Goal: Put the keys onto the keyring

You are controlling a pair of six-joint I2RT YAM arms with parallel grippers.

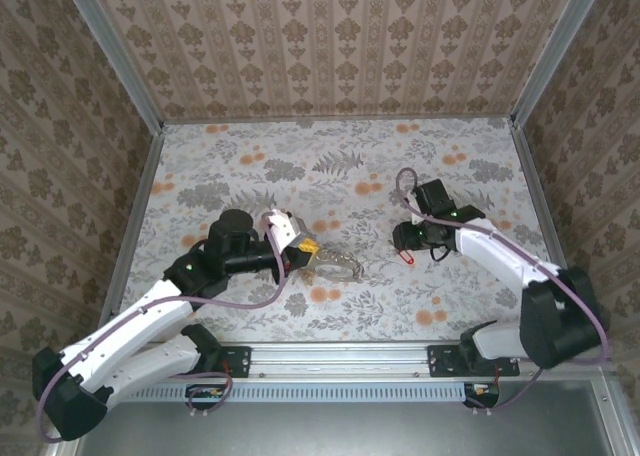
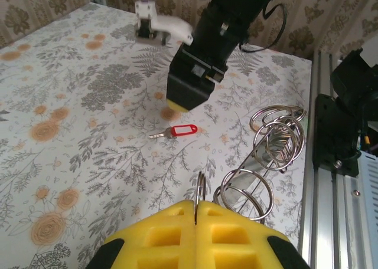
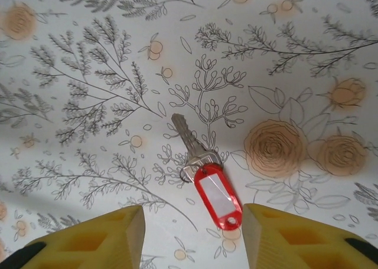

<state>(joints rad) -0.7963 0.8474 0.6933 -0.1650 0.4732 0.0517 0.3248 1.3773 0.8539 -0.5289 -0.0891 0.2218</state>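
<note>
right fingers apart above the key
key lies just ahead, between them, blade pointing away; left fingers clamp the keyring.

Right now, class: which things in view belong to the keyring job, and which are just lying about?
Job: key with red tag; linked metal rings; left claw, shut on a ring; right claw, open over the key.
Not the job: flowered table cover; metal rail.

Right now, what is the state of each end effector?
Left end effector: closed on the keyring.
Right end effector: open, holding nothing, key below it.
</note>
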